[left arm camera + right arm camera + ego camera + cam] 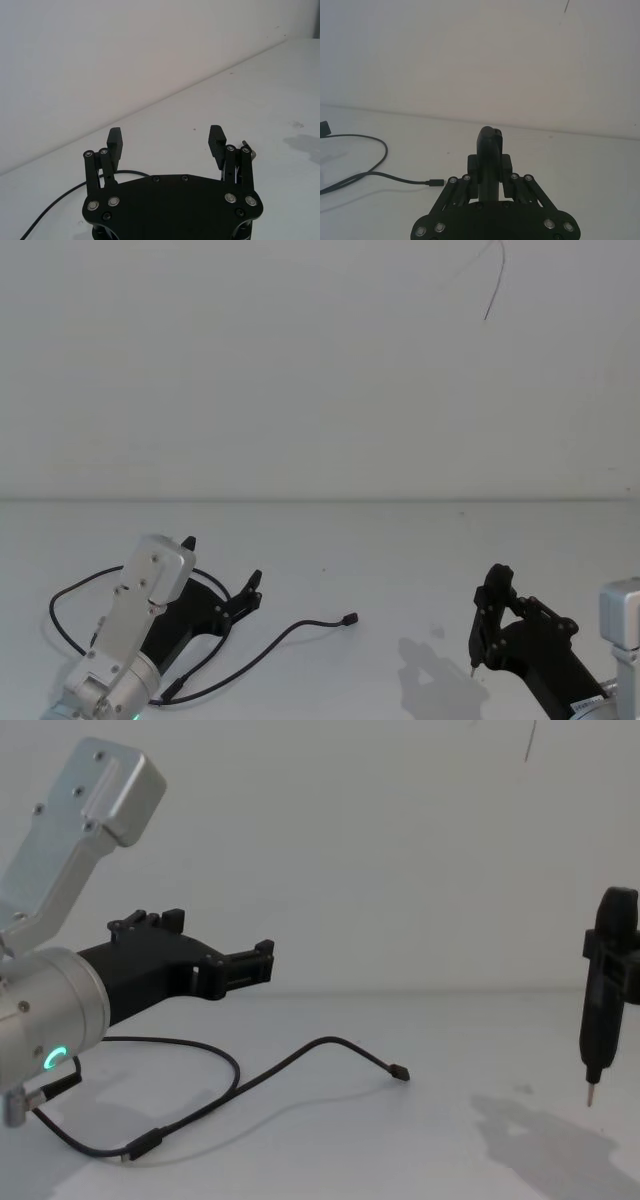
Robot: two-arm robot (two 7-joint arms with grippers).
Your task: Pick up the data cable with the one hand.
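Cable first: the data cable (300,628) lay loose on the white table (400,540), on the robot's left side. One part curved in a loop round behind the left arm. The rest ran out toward the middle of the table and ended in a small black plug (350,619). A second plug (140,1148) rested near the front edge, below the arm's silver cylinder with its green ring (55,1057). The left gripper (222,562) hung above that loop, reaching forward. In the chest view it stood clear of the table, with the cable on the surface beneath it. Its two short jaws were spread wide apart with nothing between them, as the left wrist view made plain, and the cable passed below and behind the fingers (115,140) without touching them. The right gripper (495,620) was well apart, over the right side of the table. Its fingers were pressed together on a slim black tool (595,1040), held nearly upright. The tool's pale point hung just above the table, over its own shadow.
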